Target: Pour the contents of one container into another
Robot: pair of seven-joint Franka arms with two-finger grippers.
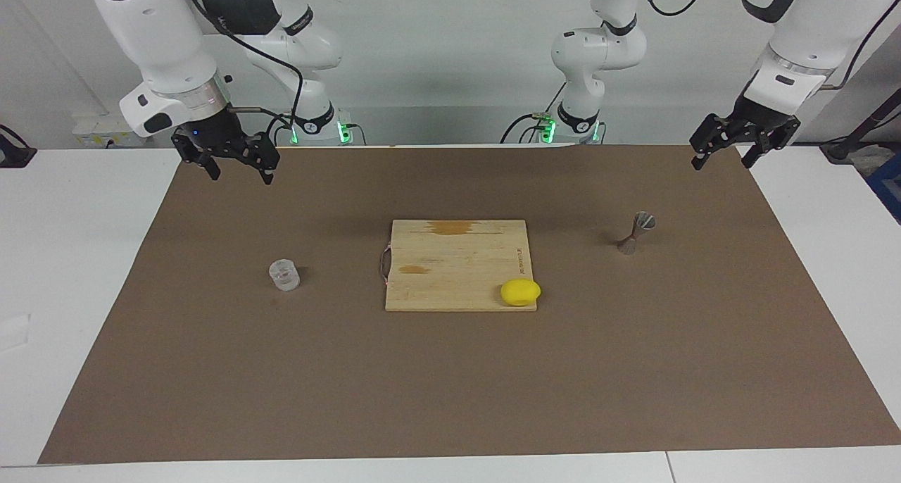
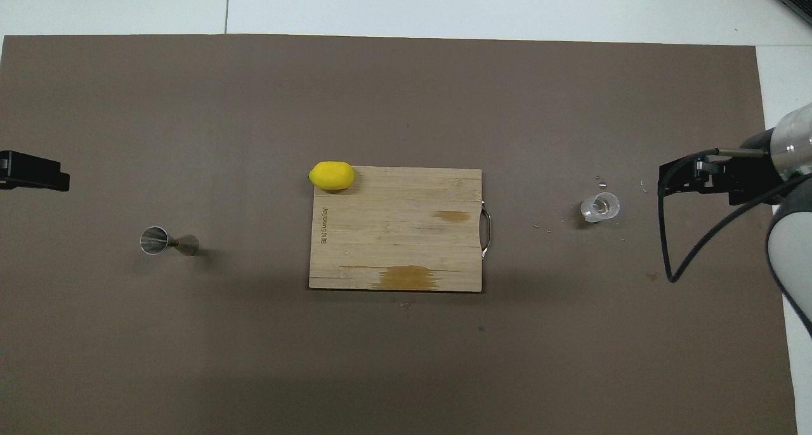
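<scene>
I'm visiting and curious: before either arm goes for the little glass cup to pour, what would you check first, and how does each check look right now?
1. Glass cup upright on the brown mat: ok.
2. Metal jigger upright to receive the pour: ok.
3. Right gripper open, holding nothing, up over the mat's right side: ok.
4. Left gripper open, holding nothing: ok.
5. Nothing crowding the cup; cutting board and lemon lie apart from it: ok.
6. Liquid in the cup: cannot tell.
</scene>
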